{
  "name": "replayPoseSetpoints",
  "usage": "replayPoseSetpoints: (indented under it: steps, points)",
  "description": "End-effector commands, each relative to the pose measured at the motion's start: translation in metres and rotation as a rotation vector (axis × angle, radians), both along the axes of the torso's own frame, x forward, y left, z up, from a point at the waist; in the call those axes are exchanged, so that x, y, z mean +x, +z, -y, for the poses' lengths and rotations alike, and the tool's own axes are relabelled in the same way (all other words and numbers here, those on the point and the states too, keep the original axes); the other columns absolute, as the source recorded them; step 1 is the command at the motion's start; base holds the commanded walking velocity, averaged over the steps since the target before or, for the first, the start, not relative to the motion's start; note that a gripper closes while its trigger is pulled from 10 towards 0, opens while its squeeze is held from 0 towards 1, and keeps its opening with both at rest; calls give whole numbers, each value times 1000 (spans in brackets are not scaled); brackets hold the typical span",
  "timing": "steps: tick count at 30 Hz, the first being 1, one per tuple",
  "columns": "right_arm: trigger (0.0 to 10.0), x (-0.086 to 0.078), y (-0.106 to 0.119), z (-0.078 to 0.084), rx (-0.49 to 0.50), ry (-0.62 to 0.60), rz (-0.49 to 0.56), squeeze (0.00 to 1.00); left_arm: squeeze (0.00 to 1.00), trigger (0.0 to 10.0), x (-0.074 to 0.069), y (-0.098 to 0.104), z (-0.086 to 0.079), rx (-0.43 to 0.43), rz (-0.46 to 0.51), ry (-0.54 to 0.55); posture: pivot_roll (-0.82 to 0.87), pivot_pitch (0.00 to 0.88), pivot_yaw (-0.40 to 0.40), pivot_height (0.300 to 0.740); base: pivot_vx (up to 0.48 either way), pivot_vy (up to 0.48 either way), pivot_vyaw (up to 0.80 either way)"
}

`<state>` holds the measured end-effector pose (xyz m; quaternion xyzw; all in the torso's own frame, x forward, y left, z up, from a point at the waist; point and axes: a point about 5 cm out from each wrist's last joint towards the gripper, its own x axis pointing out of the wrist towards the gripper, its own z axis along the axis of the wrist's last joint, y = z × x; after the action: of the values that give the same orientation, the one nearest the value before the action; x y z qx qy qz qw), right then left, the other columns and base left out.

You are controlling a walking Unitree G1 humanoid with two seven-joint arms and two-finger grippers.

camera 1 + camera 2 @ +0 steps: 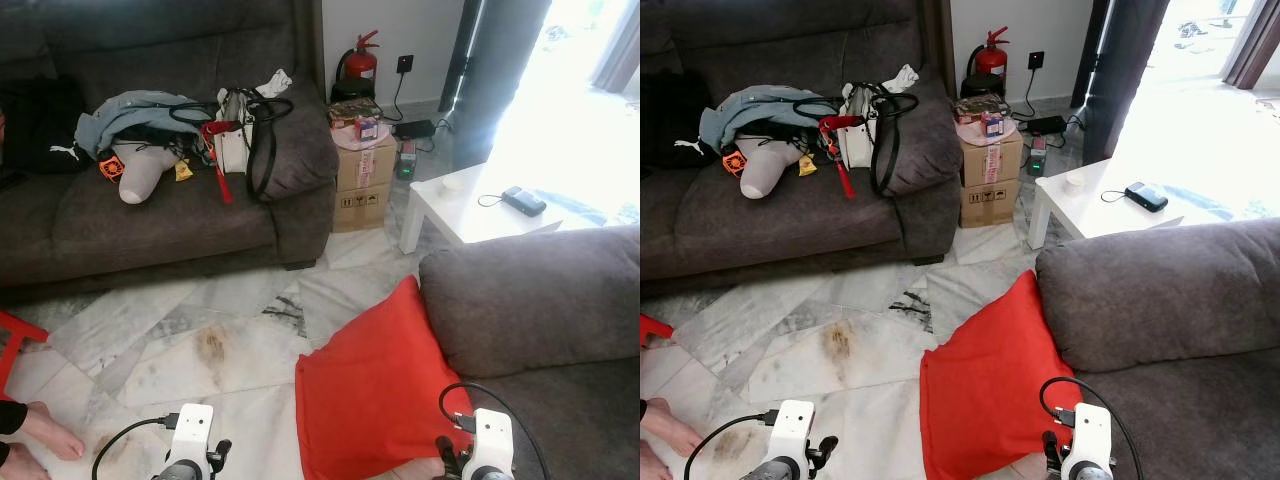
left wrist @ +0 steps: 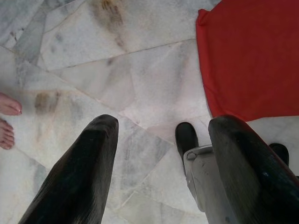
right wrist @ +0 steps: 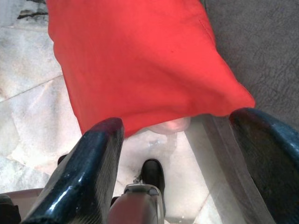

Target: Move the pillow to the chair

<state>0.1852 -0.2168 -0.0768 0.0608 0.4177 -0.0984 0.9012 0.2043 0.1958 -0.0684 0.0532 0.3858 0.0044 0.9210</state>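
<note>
- Looking down at a marble floor (image 1: 200,330), I count two bare feet (image 1: 40,435) of a person at the lower left of the frame.
- One long grey sofa (image 1: 150,220) fills the upper left, carrying one pile of clothes (image 1: 135,115) and one white bag with black straps (image 1: 240,135).
- My left gripper (image 2: 159,140) hangs over bare tile with its two fingers spread wide, holding nothing.
- Two stacked cardboard boxes stand just beside the sofa's end at upper centre, with one red fire extinguisher (image 1: 360,62) behind them.
- One red pillow (image 1: 375,385) sits at lower centre, on the floor and leaning against the chair front.
- My right gripper (image 3: 175,140) hovers just above the pillow's lower edge, its two fingers wide apart and empty.
- One white table (image 1: 470,205) is at the upper right.
- One grey chair (image 1: 540,320) takes the lower right.
</note>
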Motion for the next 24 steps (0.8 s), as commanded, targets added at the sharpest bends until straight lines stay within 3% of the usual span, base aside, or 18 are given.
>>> replayPoseSetpoints:
  steps: [1, 8, 15, 24]
  points:
    - [10000, -3, -2, -2, 17, -15, -11, 0, 0, 10000, -4, -2, -1, -6, -14, 11, -10, 72, 53, 740, 0, 0, 0]
    - [10000, -1, -1, -3, 29, -33, 2, 0, 0, 10000, -4, -2, -1, -8, -14, 14, -10, 74, 54, 740, 0, 0, 0]
    - [10000, 0, -1, -4, 37, -28, 6, 0, 0, 10000, -5, -3, -2, -7, -17, 16, -8, 80, 54, 740, 0, 0, -713]
    - [10000, 2, 0, -5, 36, -25, 16, 0, 0, 10000, -6, -3, -3, -6, -22, 21, -7, 82, 56, 740, 0, 0, 0]
